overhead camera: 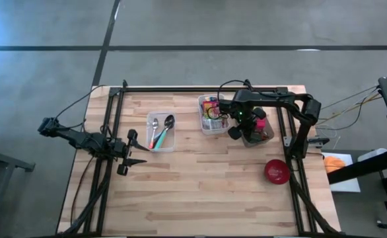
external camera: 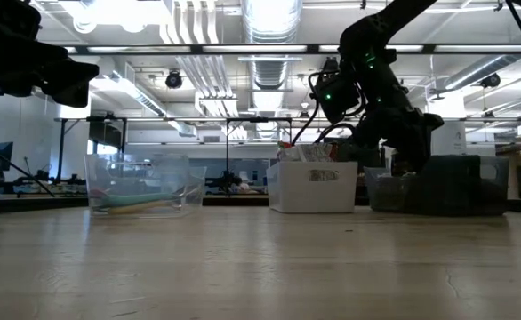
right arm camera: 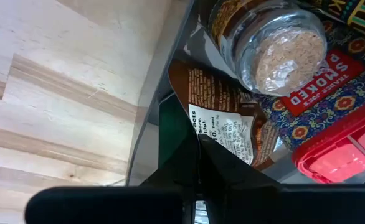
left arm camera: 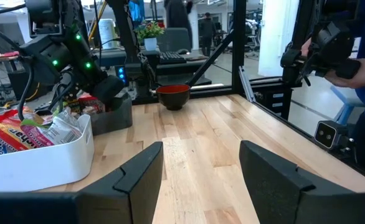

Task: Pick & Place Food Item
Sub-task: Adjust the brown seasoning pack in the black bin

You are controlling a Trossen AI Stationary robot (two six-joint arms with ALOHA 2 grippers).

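Note:
A dark bin at the far right holds food items: a brown packet with a white label, a jar of grainy contents, a patterned red packet and a red tub. My right gripper reaches down into this bin's left side and is shut on the brown packet. A red bowl stands on the table nearer the front right. My left gripper waits open and level at the table's left, holding nothing. My right gripper pinches the brown packet by its edge between its two fingers. The fingers come steeply from above, pointing down into the bin. The rest of the packet lies among the other items in the bin; one layer or several, I cannot tell.
A white bin of snack packets stands just left of the dark bin. A clear bin with spoons sits left of centre. The black frame posts border the table. A person stands beyond the table's right side.

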